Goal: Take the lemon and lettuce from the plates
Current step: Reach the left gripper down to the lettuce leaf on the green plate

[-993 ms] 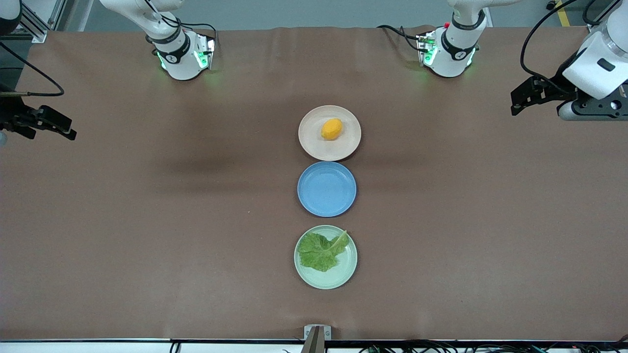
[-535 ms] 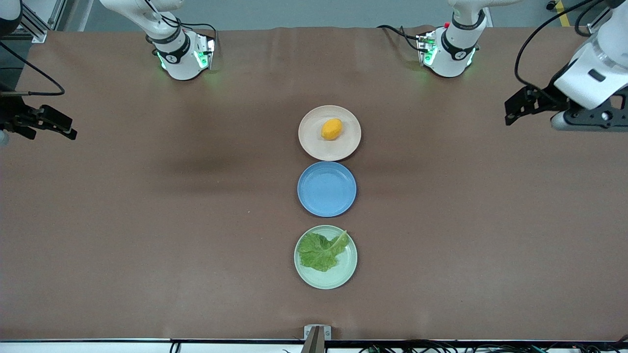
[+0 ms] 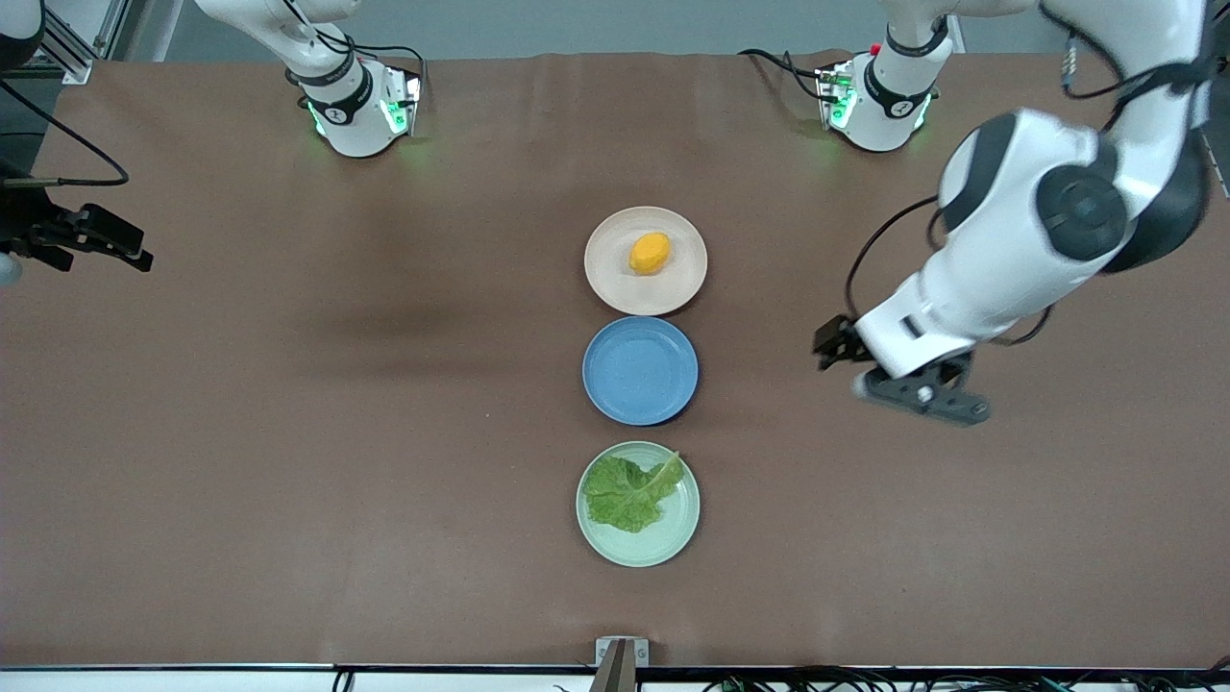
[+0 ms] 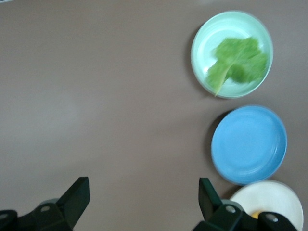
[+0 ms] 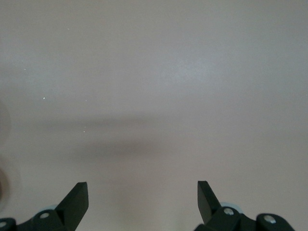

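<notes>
— Where's the left gripper [image 3: 834, 344]?

— Over bare bench [image 3: 288, 432], toward the left arm's edge, fingers [image 4: 77, 195] wide, holding nothing. The right gripper [image 3: 120, 248] waits at the opposite edge, fingers [image 5: 77, 197] wide too.

— And the food?

— Mid-bench: lemon [image 3: 650, 253] on the beige plate [image 3: 605, 284], lettuce [image 3: 629, 493] on the green plate [image 3: 673, 538] by the camera edge.

— Tricky?

— Lemon's firm but probably rolls; pinch its middle. Lettuce looks limp; take the pale stem.

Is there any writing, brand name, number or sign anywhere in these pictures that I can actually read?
None can be read.
Small dark marks on the collars of the two arm bases: too small to read.
The lemon, lettuce, the plates under them, the blue plate and the table bear no text.
</notes>
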You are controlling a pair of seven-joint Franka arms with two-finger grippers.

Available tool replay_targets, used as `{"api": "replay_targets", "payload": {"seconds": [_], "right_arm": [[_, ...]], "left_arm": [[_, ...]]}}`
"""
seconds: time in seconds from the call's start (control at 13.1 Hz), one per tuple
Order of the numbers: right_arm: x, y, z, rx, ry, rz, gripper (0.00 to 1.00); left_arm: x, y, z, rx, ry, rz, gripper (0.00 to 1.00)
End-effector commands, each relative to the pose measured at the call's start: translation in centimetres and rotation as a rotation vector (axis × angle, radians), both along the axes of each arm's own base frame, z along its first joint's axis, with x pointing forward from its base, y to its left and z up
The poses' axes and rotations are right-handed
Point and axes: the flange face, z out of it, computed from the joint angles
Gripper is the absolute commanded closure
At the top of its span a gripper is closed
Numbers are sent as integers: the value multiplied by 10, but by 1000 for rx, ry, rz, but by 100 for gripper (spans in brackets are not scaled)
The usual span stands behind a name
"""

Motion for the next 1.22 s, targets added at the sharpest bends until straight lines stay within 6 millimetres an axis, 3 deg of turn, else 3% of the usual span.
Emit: {"api": "replay_targets", "payload": {"seconds": [0.0,0.23,0.46,0.61,0.76,0.84,1.07,1.15], "right_arm": [[-9,-4,1,-2,-5,5,0],[-9,-3,0,-1,0,8,0],[-9,0,4,-1,1,9,0],[-9,1,10,-3,12,6,0],[-5,3,12,-4,17,7,0],[-3,1,8,-4,22,3,0],[20,3,-25,-3,72,21,0],[27,2,-37,-6,83,19,0]], "left_arm": [[24,-50,-62,-58,-68,-71,0],[35,-103,-143,-104,-190,-127,0],[36,-130,-209,-162,-316,-167,2],[37,-137,-237,-184,-374,-210,11],[30,-149,-248,-204,-394,-213,28],[28,-150,-253,-202,-389,-219,29],[23,-156,-270,-203,-376,-230,43],[23,-156,-272,-201,-376,-232,43]]}}
